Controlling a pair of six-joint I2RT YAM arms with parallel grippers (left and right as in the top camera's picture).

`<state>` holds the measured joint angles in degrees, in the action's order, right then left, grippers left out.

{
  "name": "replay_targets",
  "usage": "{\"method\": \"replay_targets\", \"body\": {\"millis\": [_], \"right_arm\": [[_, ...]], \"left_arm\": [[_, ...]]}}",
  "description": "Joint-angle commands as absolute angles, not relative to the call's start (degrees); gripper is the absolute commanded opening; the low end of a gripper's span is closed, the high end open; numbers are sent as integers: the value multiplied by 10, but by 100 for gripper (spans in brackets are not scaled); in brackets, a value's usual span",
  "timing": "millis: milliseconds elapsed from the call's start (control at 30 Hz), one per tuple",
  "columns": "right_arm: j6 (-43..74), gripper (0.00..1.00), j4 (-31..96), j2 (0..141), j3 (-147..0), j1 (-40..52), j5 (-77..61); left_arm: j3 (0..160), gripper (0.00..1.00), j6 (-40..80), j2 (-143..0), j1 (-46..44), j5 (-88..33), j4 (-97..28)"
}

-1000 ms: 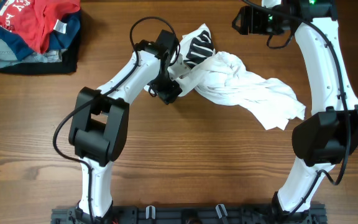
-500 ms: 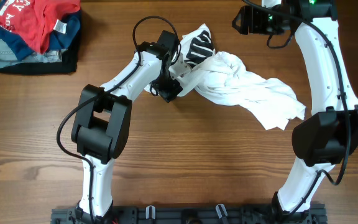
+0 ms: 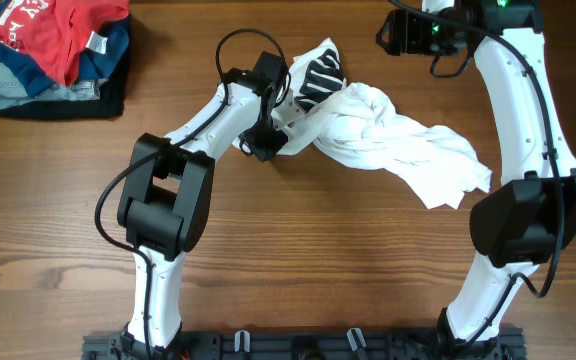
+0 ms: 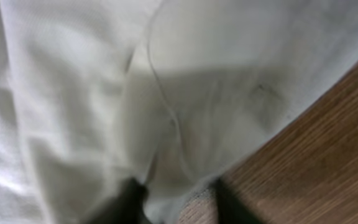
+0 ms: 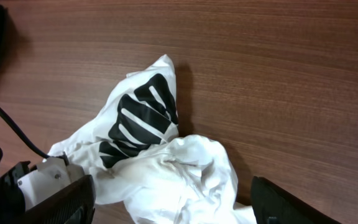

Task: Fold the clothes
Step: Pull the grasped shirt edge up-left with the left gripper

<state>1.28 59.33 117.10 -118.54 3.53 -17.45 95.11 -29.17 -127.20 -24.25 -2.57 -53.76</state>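
The clothes [image 3: 388, 140] lie crumpled at the back middle of the table: a white garment with a black bar-striped print [image 3: 318, 75] turned up at its left end. My left gripper [image 3: 268, 148] is down at that left edge. In the left wrist view its dark fingertips [image 4: 129, 200] are still apart around a fold of the white cloth [image 4: 104, 93] just above the wood, so the left gripper [image 4: 176, 202] is still closing on the clothes. My right gripper [image 3: 398, 35] hangs high over the back edge. It stands open [image 5: 173, 208] above the print [image 5: 138, 118] and touches nothing.
A stack of other folded garments [image 3: 53, 50], red on blue, grey and black, sits at the back left corner. Bare wooden table [image 3: 368, 260] stretches in front of the white garment. The left arm's white link [image 5: 42, 177] shows in the right wrist view.
My left gripper's jaws are closing on the garment's left edge, and the gripper has crept slightly toward the cloth. The right arm has not moved.
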Motion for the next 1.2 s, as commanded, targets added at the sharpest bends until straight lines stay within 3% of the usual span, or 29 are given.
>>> {"method": "replay_targets", "body": {"millis": [0,200,467,833,1167], "right_arm": [[17,79,591,1159,-1185,33,-163],[20,75,602,1159,-1185,33,-163],[18,76,641,1159,-1185,33,-165],[-27,79,657,1159,-1185,33,-213],[-118,81,707,1159,-1185,37,-240]], "left_arm": [[948,6,-287,-1299,-242,-29,-543],[950,4,-224,-1286,-242,-17,-544],[1022,4,-111,-1149,-215,14,-562],[1040,4,-80,-965,-200,11,-413],[1040,4,-81,-945,-200,12,-332]]}}
